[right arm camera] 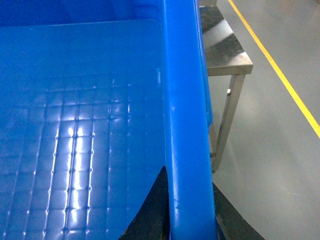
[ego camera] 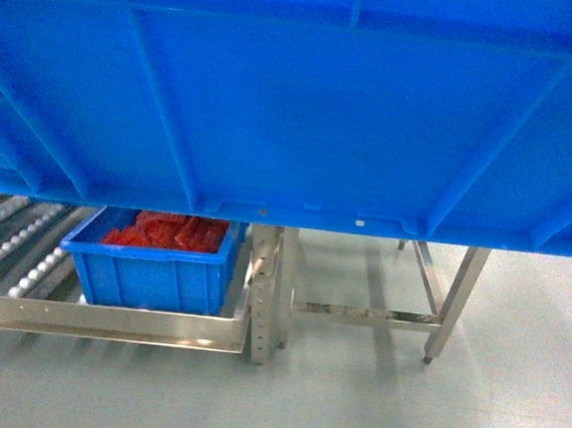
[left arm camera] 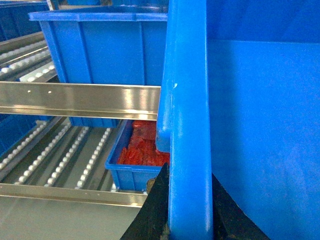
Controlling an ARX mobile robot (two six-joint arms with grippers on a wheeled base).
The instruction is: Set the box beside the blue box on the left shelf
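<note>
While it hangs high, the box [ego camera: 305, 106]: fills the top of the head view, ribbed wall facing us, above the shelf.
Left gripper [left arm camera: 187, 210]: clamped on the box rim, one black finger each side.
Right gripper [right arm camera: 190, 210]: clamped on the opposite rim, same way.
Shelf [ego camera: 106, 319]: roller tracks below left.
Small crate [ego camera: 151, 262]: on the rollers, red contents inside.
Steel table [ego camera: 438, 307]: right of the shelf.

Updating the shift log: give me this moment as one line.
stage: carrying | box: raised, off left shelf | left gripper: shut on rim | right gripper: shut on rim | small crate: on rollers
</note>
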